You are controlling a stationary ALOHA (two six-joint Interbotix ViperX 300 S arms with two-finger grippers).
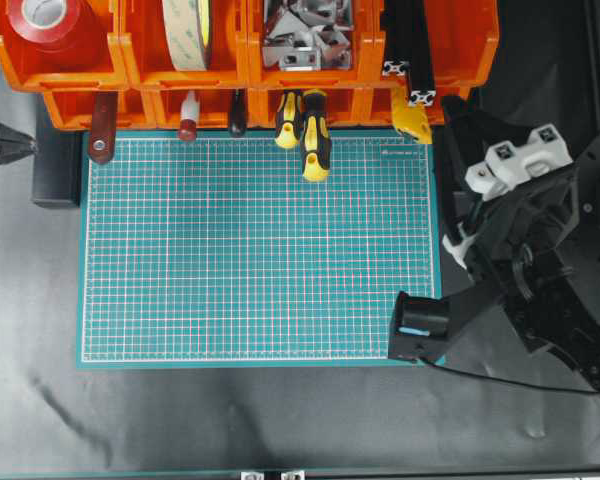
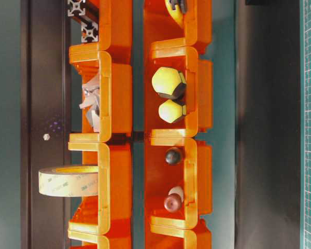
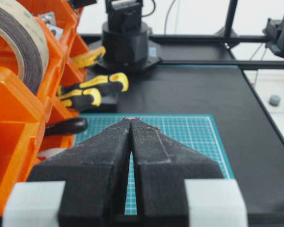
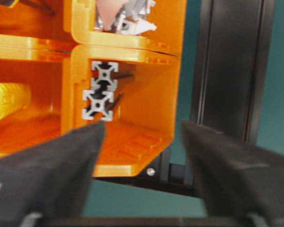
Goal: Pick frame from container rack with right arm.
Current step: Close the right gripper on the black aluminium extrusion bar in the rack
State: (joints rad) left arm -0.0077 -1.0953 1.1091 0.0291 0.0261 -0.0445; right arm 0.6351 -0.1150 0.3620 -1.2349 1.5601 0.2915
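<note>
Right wrist — frame (image 4: 100,91) beyond parted claw (image 4: 142,127).

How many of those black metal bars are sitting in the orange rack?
2, side by side in the rack's top right bin in the overhead view: one frame, another beside it. More could hide deeper inside.

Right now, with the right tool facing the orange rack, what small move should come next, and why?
Probably ease the right tool forward, shifted slightly left. Its jaws stand open and empty, and the silver cut ends of the two black slotted aluminium frames in the bright orange plastic rack sit left of the gap's centre, not yet between the fingers.
</note>
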